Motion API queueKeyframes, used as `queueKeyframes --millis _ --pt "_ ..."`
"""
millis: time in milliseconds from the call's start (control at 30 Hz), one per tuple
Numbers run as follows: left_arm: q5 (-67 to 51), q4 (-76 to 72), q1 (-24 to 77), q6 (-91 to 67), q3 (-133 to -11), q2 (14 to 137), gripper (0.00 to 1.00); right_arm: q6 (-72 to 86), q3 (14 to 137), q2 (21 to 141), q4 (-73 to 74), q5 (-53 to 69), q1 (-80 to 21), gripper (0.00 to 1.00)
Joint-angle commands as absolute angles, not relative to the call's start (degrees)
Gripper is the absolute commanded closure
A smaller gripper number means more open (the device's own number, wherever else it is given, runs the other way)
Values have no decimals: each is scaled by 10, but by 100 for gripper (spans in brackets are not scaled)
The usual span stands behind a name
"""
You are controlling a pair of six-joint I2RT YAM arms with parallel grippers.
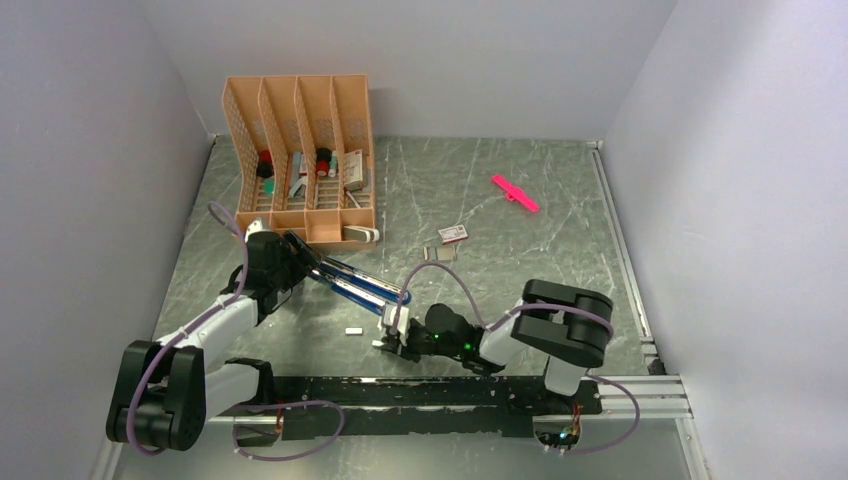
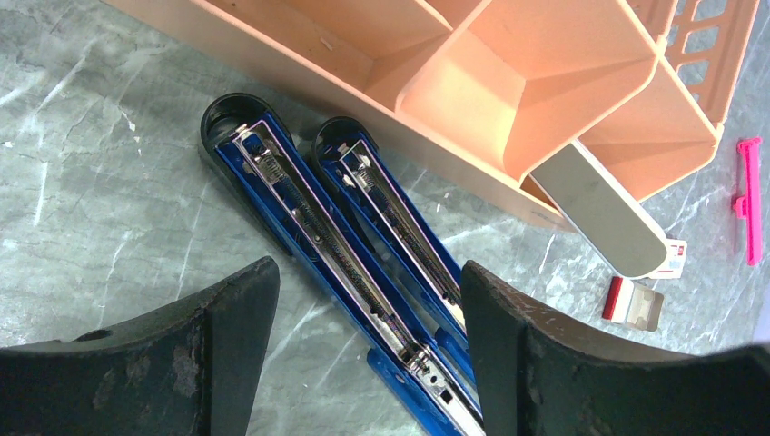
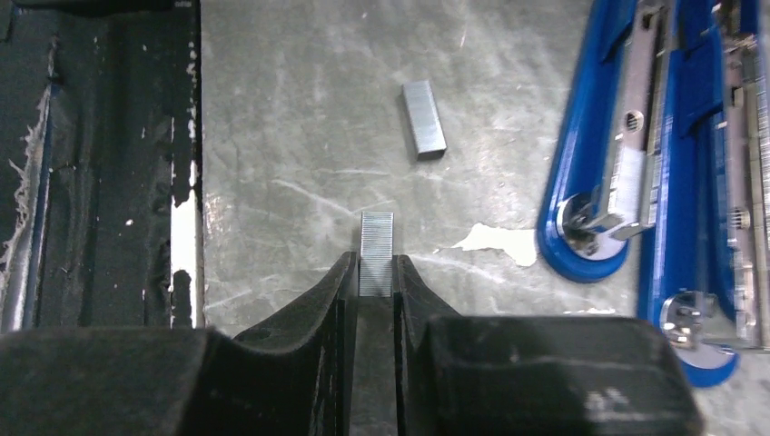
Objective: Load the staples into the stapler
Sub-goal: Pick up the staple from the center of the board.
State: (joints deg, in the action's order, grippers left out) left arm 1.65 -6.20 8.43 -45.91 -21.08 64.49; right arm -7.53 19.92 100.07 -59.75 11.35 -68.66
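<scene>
Two blue staplers lie opened flat on the table, side by side with the metal channels (image 2: pixel 336 245) facing up. My left gripper (image 2: pixel 363 272) hangs open over them, one finger on each side, touching nothing. Near the front edge my right gripper (image 3: pixel 374 265) is shut on a short silvery strip of staples (image 3: pixel 376 238), both fingertips against its sides. In the top view that gripper (image 1: pixel 388 335) sits low by the staplers' near ends (image 3: pixel 590 227). A second strip of staples (image 3: pixel 424 132) lies loose on the table (image 1: pixel 352 330).
A peach desk organiser (image 1: pixel 300 150) with small items stands at the back left, close behind the staplers. A white flat object (image 2: pixel 599 213) pokes from its base. The small pink-and-white staple box (image 1: pixel 452 233) lies mid-table, and a bright pink stick (image 1: pixel 515 193) lies further back right.
</scene>
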Motion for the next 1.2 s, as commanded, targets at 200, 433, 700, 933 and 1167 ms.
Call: queueKeyframes --millis 200,433,700,933,1167 --pt "3 -70 87 -464 -225 643 23 -99 250 877 -521 70 -686 100" --pt "9 -61 87 -465 -228 639 23 -110 303 869 -495 0 -685 100" --pt "13 -60 87 -465 -227 638 24 -92 322 871 -487 -16 -652 100" --pt "18 -59 87 -463 -226 636 23 -58 379 868 -385 35 -596 100" --pt "19 -60 87 -462 -225 638 23 -34 405 870 -348 -1 -591 100"
